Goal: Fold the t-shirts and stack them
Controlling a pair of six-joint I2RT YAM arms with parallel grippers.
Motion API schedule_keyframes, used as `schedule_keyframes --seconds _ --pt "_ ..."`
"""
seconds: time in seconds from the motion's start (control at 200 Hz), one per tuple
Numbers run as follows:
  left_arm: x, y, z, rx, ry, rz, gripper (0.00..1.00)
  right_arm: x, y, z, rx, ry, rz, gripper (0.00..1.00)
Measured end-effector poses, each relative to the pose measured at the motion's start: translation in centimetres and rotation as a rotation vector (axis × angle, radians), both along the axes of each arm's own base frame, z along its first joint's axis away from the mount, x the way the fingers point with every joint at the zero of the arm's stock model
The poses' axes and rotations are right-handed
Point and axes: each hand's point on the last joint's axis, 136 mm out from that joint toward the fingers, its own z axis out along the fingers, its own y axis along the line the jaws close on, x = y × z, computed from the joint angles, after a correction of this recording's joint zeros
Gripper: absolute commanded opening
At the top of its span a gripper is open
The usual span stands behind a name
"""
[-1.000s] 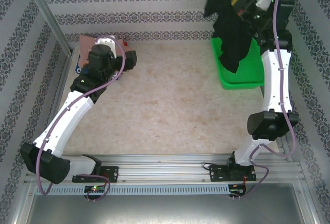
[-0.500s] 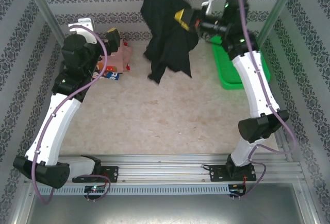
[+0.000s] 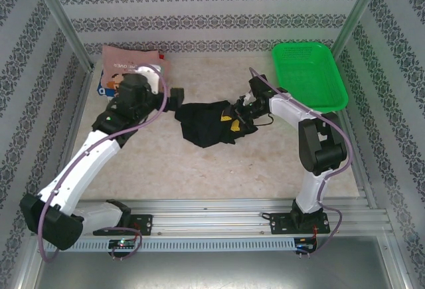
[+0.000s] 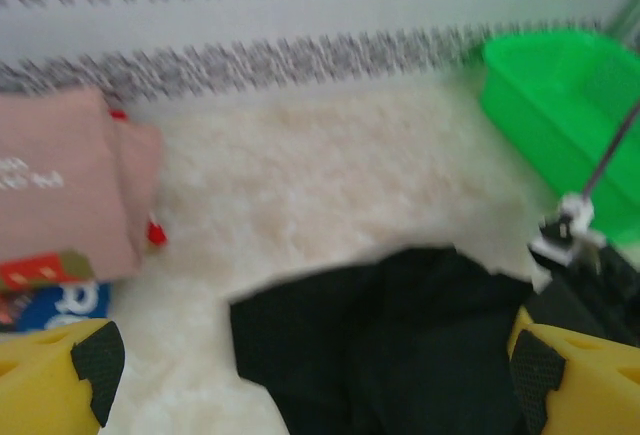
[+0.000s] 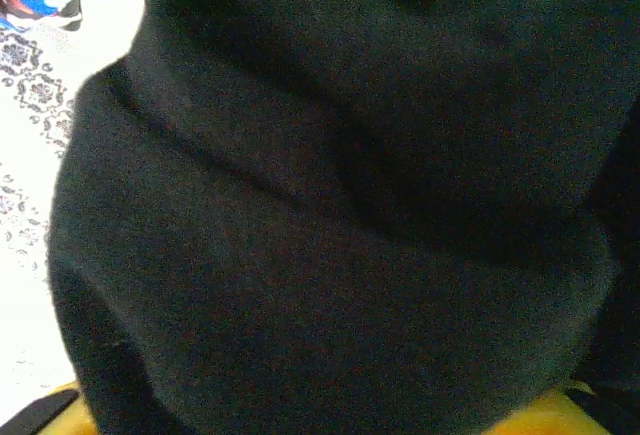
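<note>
Black t-shirt (image 3: 202, 124) now down on table (image 3: 219, 163)

The black t-shirt (image 3: 209, 124) lies crumpled in a loose heap on the table, unfolded and full of soft ridges, down and to the left of the green basket (image 3: 309, 76) and apart from it. The pink t-shirt (image 3: 133, 58) lies folded flat well to the left of the basket, level with it. The blue-and-white t-shirt (image 3: 99, 90) lies under the pink one, its edge peeking out on the near side.
</note>
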Motion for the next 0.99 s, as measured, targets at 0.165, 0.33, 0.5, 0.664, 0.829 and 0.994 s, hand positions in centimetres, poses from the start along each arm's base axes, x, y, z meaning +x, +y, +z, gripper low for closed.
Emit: schedule_keyframes --seconds 0.165,0.33,0.5,0.664,0.829,0.994 --pt "-0.7 -3.5 -3.2 0.017 0.096 -0.102 1.00 0.1 -1.8 1.2 -0.106 -0.114 0.025 0.66" --pt "-1.5 -5.9 -5.2 0.024 0.163 -0.176 1.00 -0.7 -7.2 3.8 -0.243 -0.217 -0.039 0.66" --pt "-2.2 -9.1 -8.0 0.050 0.262 -0.268 0.99 -4.2 -12.1 1.1 -0.338 -0.144 -0.125 0.63" --pt "-2.9 -10.6 -12.2 0.073 0.408 -0.310 0.98 -6.0 -12.4 -2.5 -0.386 -0.053 -0.103 0.55" --pt "-3.3 -10.9 -13.6 0.042 0.469 -0.301 1.00 -4.9 -12.6 -5.3 -0.423 -0.033 -0.106 0.47" --pt "-3.7 -10.8 -13.2 -0.001 0.460 -0.285 1.00 -3.4 -12.8 -8.0 -0.447 -0.017 -0.118 0.42"
